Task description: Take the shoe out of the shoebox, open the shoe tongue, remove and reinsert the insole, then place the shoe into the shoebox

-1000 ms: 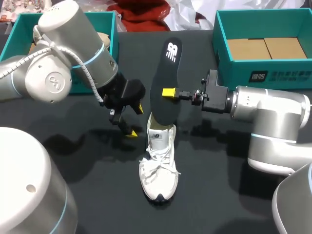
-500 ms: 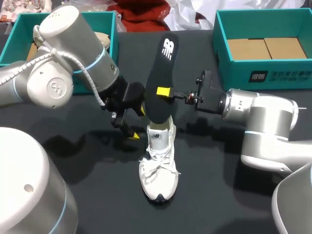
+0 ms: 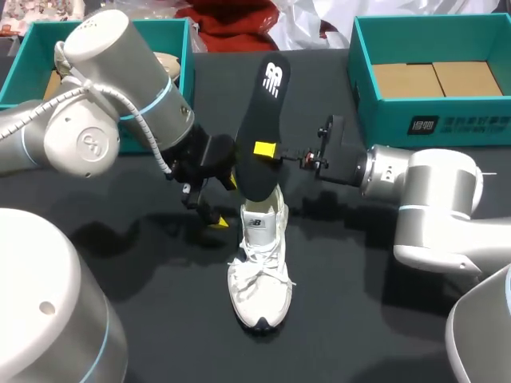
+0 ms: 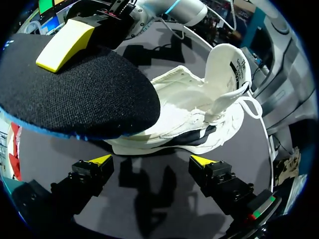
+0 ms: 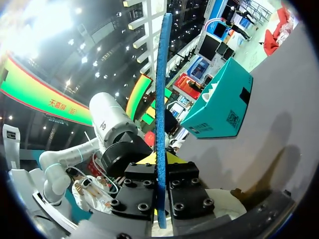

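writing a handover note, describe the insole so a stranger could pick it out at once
On the black table, find the white shoe lying in the middle. Rising from its heel opening, the insole stands on end, pinched by the right gripper. It is the only long, flat black piece there, with a white logo near its upper end.

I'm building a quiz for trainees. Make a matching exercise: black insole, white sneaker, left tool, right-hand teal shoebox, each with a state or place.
1 black foam insole
2 white lace-up sneaker
3 left yellow-tipped tool
4 right teal cardboard shoebox

a open, empty
b pinched upright by the right tool
c brown cardboard inside
d resting on the black table

Pairs: 1-b; 2-d; 3-a; 4-c
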Tool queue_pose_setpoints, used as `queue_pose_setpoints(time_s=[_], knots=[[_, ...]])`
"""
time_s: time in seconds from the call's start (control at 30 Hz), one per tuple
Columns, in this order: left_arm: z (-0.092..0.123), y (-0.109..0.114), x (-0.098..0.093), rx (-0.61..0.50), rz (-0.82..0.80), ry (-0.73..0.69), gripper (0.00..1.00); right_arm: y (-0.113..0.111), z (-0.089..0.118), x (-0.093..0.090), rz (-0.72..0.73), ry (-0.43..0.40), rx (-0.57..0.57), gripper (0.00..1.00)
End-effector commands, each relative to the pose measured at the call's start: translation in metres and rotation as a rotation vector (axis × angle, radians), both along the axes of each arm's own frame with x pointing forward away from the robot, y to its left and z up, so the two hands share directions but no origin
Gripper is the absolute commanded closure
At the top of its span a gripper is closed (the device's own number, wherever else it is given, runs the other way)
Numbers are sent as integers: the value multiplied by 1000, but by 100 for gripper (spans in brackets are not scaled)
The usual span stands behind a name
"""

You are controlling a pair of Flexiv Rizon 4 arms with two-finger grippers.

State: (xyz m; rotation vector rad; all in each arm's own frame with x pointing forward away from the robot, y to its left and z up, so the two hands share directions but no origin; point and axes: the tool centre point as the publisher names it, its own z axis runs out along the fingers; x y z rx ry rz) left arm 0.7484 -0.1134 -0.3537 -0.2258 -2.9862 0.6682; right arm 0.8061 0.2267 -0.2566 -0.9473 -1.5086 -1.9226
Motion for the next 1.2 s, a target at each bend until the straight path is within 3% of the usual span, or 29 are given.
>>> queue_pose_setpoints(time_s=[0.03,0.4,1.2], knots=[[-1,0,0,-1,0,-1,0,4,-6,-3,-30,-27,20,100],[-1,0,0,-1,0,-1,0,2,-15,-4,-64,-59,75,100],[-1,0,0,-1,0,-1,0,-10,-27,-12,-26,-119,47,100]])
